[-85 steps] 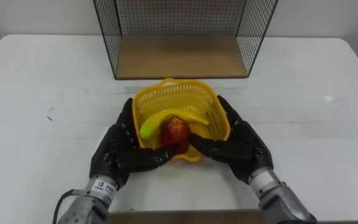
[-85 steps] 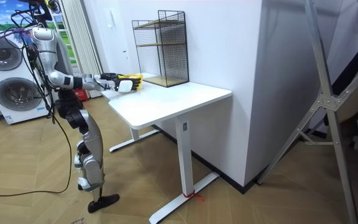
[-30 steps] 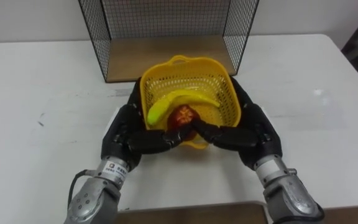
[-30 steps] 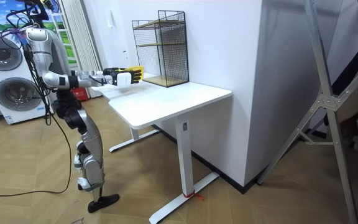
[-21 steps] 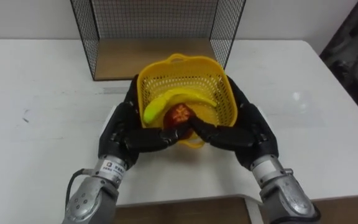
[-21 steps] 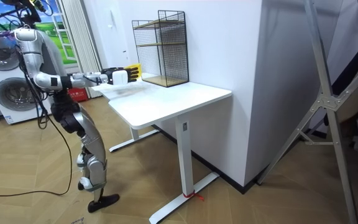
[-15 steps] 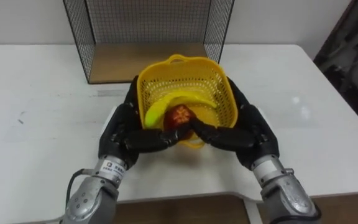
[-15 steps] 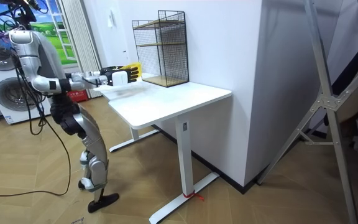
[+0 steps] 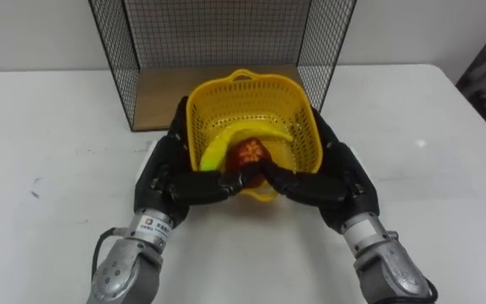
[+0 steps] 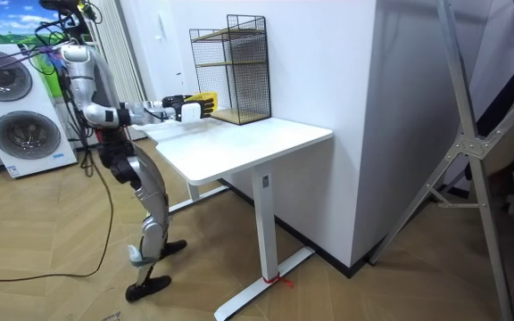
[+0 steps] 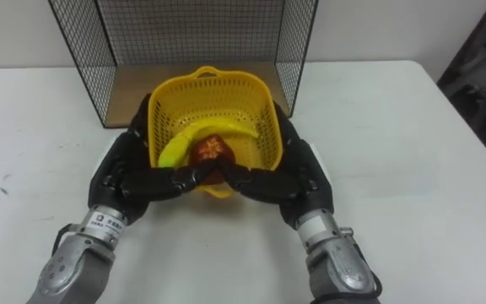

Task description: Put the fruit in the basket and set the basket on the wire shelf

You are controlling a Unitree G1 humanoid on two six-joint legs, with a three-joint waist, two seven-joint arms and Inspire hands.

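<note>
Yellow perforated plastic forms the basket [image 9: 298, 127], a rounded-square tub with a small loop at its far rim. It is clamped between the left hand [image 9: 163, 181] and the right hand [image 9: 336, 181]. Their black fingers [image 9: 197, 187] are curled round the near wall and the thumbs brought together above the near rim. A curved yellow-green banana [image 9: 226, 143] is laid inside against a red fruit [image 9: 245, 154]. Directly behind, the wire shelf [image 9: 218, 34] is built of black square mesh over a wooden base board [image 9: 163, 93]. The basket's far rim is seen against the back part of that board. A plain white counter [image 9: 49, 143] surrounds the hands.

From the room view, the robot is placed at the counter's end on the room view's left, both arms extended forward. The basket is held clear of the counter top, just in front of the shelf's lower tier. A washing machine [image 10: 16, 125] is located behind the robot.

From the right eye view, the red fruit's near side is partly masked by the curled fingers.
</note>
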